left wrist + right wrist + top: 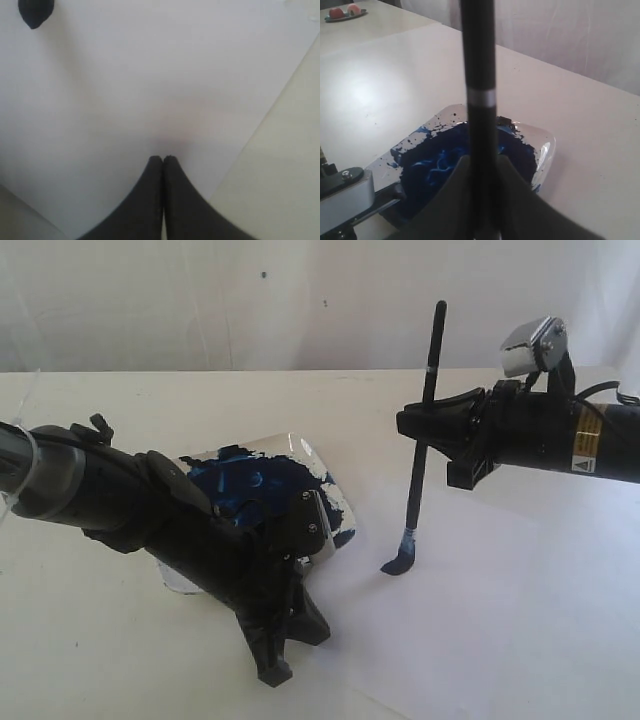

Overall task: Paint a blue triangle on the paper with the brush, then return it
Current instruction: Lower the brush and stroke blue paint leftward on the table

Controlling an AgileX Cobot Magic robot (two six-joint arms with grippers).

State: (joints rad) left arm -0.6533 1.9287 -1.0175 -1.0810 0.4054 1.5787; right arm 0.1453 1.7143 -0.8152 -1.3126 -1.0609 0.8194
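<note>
My right gripper (418,426) (482,167) is shut on the brush (428,390) (479,60), a thin black stick with a narrow white band. It holds the brush nearly upright. The blue-stained tip (399,560) (35,12) touches the white paper (500,610) (150,85), making a dark blob there. The blue triangle is not in view. My left gripper (277,668) (163,159) is shut with nothing in it, its tips resting low on the paper, left of the brush tip.
A clear dish (318,466) (547,150) smeared with dark blue paint sits behind my left arm. Off-white table (290,180) borders the paper. A small plate with red items (345,12) lies far off. A white curtain hangs behind.
</note>
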